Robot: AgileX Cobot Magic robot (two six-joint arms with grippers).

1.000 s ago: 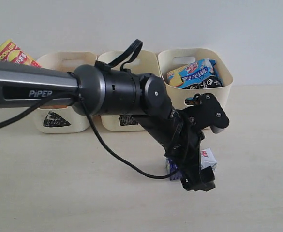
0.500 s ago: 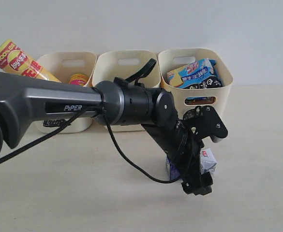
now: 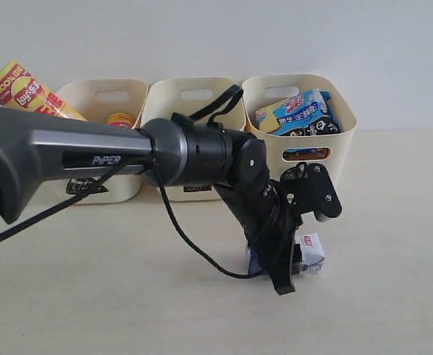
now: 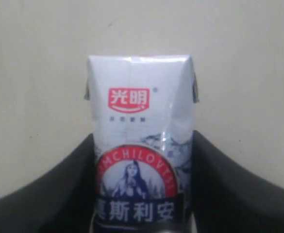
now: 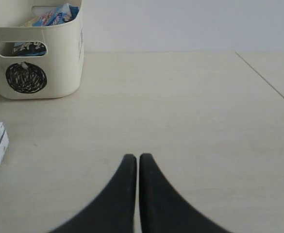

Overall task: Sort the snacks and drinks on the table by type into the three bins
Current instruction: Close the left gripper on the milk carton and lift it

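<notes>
Exterior and wrist views of the sorting bench. Three cream bins stand in a row along the far edge of the tabletop (image 3: 90, 296). The triangle-marked bin (image 3: 131, 185) is nearest the left edge, the middle bin (image 3: 164, 100) has its mark hidden by the arm, and the circle-marked bin (image 5: 59, 58) is nearest the right edge.

The yellow-orange chip tube (image 3: 25, 90) leans out of the triangle-marked bin over its left rim, and the round cap of a second tube (image 3: 118, 119) shows inside the same bin. The blue-black-white bag (image 3: 296, 111) sits in the circle-marked bin.

The blue and white carton (image 3: 311, 251) lies on the tabletop in front of the circle-marked bin, apart from it and well short of the near edge. The left arm reaches across to it. In the left wrist view the left gripper (image 4: 142, 141) pinches the carton, one dark finger (image 4: 59, 194) against each long side.

The right gripper (image 5: 138, 162) hangs over bare tabletop toward the right edge, its fingers pressed together and holding nothing.
</notes>
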